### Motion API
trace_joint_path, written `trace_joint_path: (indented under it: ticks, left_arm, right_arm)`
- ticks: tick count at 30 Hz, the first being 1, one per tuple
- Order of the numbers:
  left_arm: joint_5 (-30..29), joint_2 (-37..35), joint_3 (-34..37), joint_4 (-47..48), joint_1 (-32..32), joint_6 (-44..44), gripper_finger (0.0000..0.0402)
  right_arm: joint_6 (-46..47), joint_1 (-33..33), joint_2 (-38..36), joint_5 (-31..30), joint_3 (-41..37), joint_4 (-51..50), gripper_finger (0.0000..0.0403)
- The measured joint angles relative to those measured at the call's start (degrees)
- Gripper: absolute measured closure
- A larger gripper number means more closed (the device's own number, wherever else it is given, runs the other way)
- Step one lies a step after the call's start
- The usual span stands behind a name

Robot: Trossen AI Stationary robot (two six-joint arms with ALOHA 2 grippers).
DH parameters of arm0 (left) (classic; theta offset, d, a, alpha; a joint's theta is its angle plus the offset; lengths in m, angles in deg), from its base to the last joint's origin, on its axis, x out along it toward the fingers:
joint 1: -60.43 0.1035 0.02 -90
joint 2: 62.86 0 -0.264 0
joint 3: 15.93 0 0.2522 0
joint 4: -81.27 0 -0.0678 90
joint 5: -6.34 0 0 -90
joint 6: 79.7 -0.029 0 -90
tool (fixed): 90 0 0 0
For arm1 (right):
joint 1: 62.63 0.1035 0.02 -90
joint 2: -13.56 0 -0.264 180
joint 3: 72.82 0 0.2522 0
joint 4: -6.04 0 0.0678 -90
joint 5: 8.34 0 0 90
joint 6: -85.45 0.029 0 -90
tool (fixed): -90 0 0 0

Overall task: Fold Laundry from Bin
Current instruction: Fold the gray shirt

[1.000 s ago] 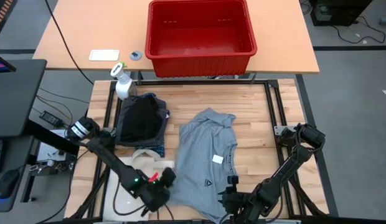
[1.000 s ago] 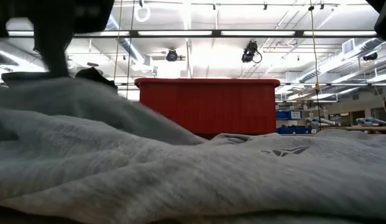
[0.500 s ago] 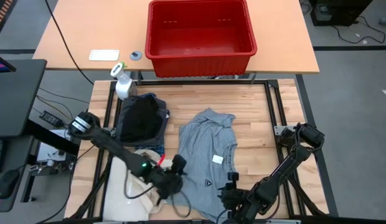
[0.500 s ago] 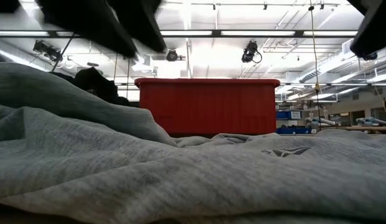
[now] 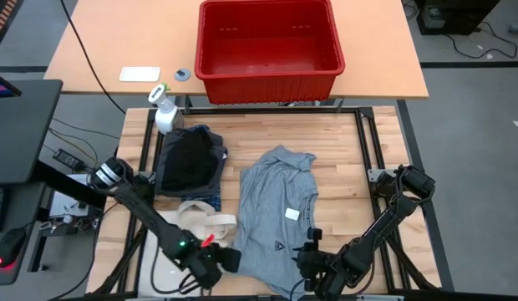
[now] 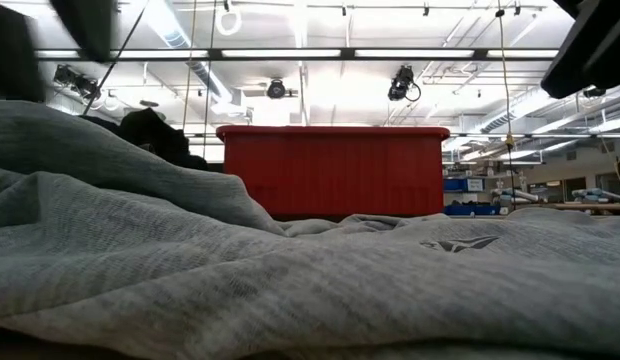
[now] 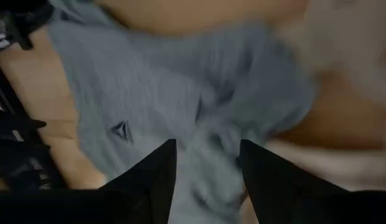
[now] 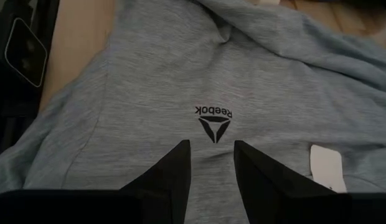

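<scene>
High view: a light grey shirt [image 5: 278,209] lies spread on the wooden bench [image 5: 342,159], its near side at the bench's front edge. The left gripper [image 5: 224,261] sits low at the shirt's near left corner, just beside the cream tote bag [image 5: 196,227], which lies to the shirt's left. The right gripper [image 5: 307,261] is at the shirt's near right edge, close to the chest logo.

In the left wrist view the two dark fingers [image 7: 152,177] stand partly apart with rumpled grey cloth showing in the gap between them; the picture does not settle whether the tips pinch the cloth or only hover over it. In the right wrist view the fingers [image 8: 174,171] are also a narrow way apart, with flat shirt fabric showing between them just short of the printed triangle logo [image 8: 213,124]. A white tag [image 8: 327,167] lies on the shirt off to one side of that logo. No fold of cloth is visibly caught between these fingers.

Farther back on the bench, a black piece [image 5: 190,159] rests on a blue plaid shirt [image 5: 210,194], well apart from both grippers. A white spray bottle [image 5: 164,113] stands behind that pile. The red bin [image 5: 269,50] sits on the tan table [image 5: 109,50] beyond the bench.

In the low view the grey shirt fills the foreground, with the bin behind it.
</scene>
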Motion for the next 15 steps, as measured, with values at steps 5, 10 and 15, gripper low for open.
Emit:
trace_joint_path:
  ticks: [5, 10, 15]
  left_arm:
    - [-3.8, 2.6, 0.0, 1.0, 0.2, -13.7, 0.0221]
    - [-6.0, 3.4, 0.0, 4.2, -0.1, -17.2, 0.0221]
    - [-5.9, 3.4, 0.0, 2.2, -2.7, -21.0, 0.0221]
  right_arm:
    - [0.0, -0.1, 0.0, 0.0, 0.0, -0.1, 0.0272]
    - [0.4, -0.1, 0.0, 0.2, 0.0, -0.2, 0.0272]
    - [0.3, 0.0, 0.0, 0.1, 0.0, -0.3, 0.0272]
